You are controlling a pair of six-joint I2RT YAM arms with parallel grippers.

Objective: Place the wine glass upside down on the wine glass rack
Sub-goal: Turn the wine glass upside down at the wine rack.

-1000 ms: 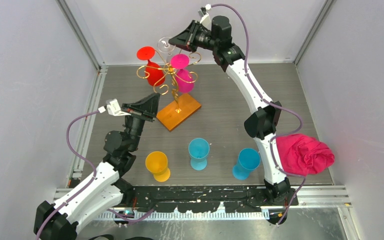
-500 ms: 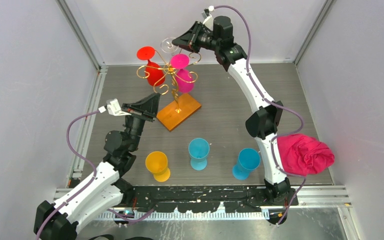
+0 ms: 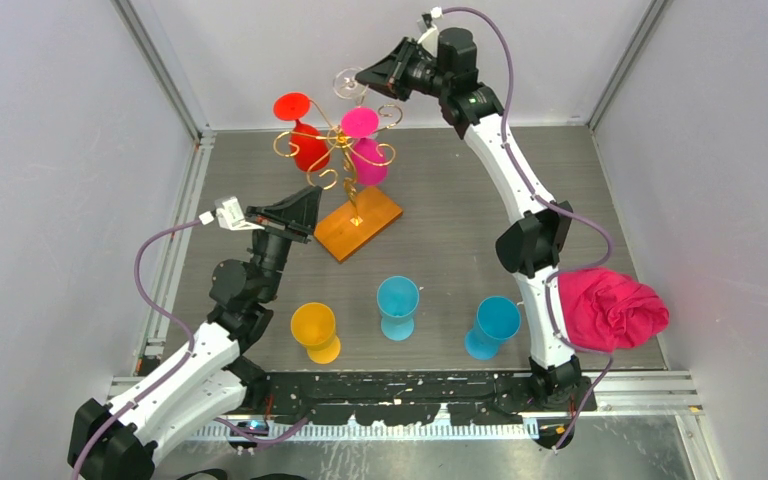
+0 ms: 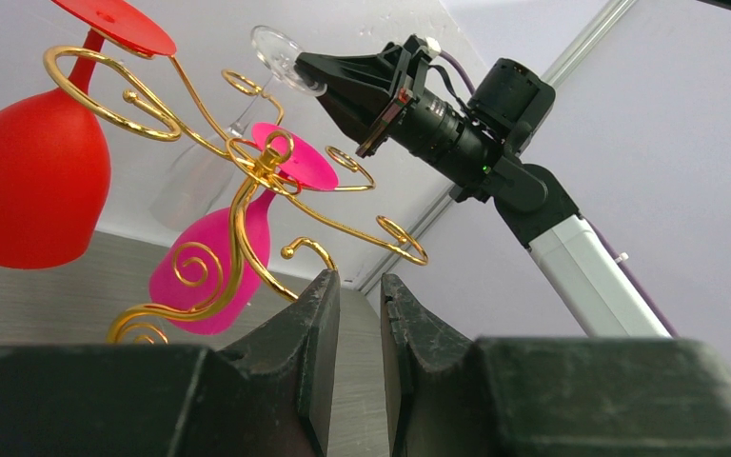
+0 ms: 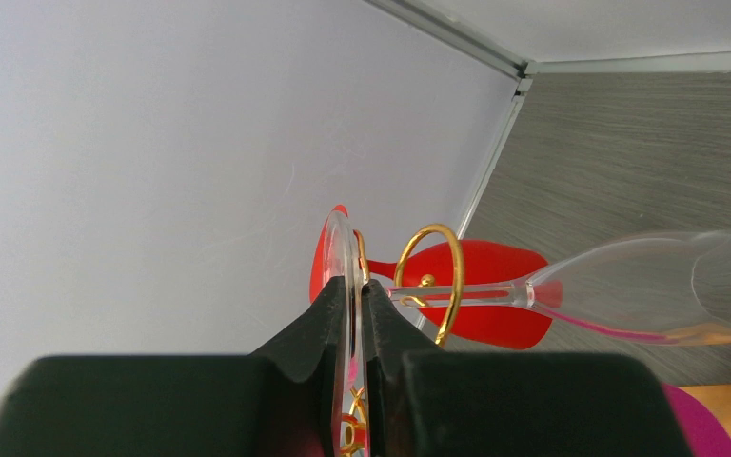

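A clear wine glass [image 5: 647,286] hangs tilted, bowl down, above the back of the wine glass rack [image 3: 345,150], a gold wire stand on an orange-brown wooden base [image 3: 358,223]. My right gripper [image 3: 365,77] is shut on the glass's flat foot [image 5: 343,257]. The stem [image 5: 457,293] lies by a gold curled arm [image 5: 443,276]. A red glass [image 3: 305,145] and a pink glass [image 3: 368,158] hang upside down on the rack. My left gripper [image 3: 312,200] sits high by the rack, its jaws a narrow gap apart with nothing between them.
A yellow glass [image 3: 315,330] and two blue glasses [image 3: 398,300] [image 3: 495,322] stand upright near the front. A crumpled pink cloth [image 3: 610,308] lies at the right beside the right arm. White walls close in the table at the back and sides.
The right gripper has carried the clear glass slightly up and to the right, away from the rack's centre. The left arm has stayed still.
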